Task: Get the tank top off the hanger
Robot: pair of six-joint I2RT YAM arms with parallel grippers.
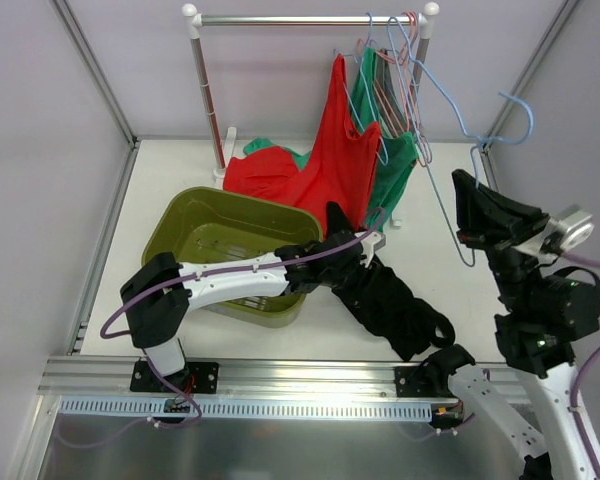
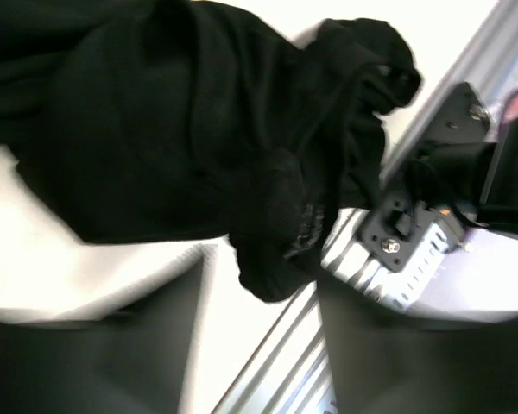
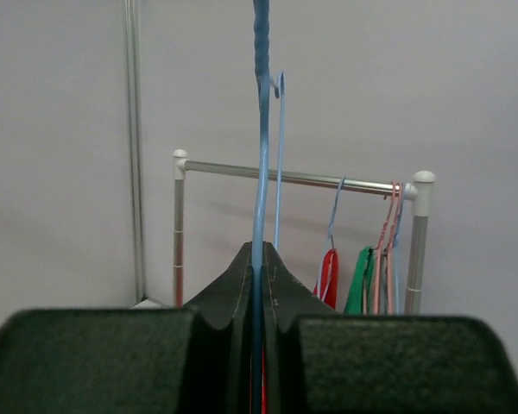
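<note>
The black tank top (image 1: 390, 300) lies crumpled on the table just right of the green tub, off the hanger. It fills the upper part of the left wrist view (image 2: 155, 112). My left gripper (image 1: 335, 235) sits at its upper end. Its blurred fingers (image 2: 86, 362) stand wide apart with the end of the black cloth between their tips. My right gripper (image 1: 470, 205) is raised at the right, shut on the wire of the light-blue hanger (image 1: 530, 118). In the right wrist view the wire (image 3: 260, 129) runs up from between the closed jaws (image 3: 261, 250).
A green tub (image 1: 195, 235) stands left of centre under my left arm. A red top (image 1: 320, 165) and a green top (image 1: 395, 160) hang from the rack rail (image 1: 310, 18) with pink and light-blue hangers (image 1: 410, 40). An aluminium rail (image 1: 330, 375) runs along the near edge.
</note>
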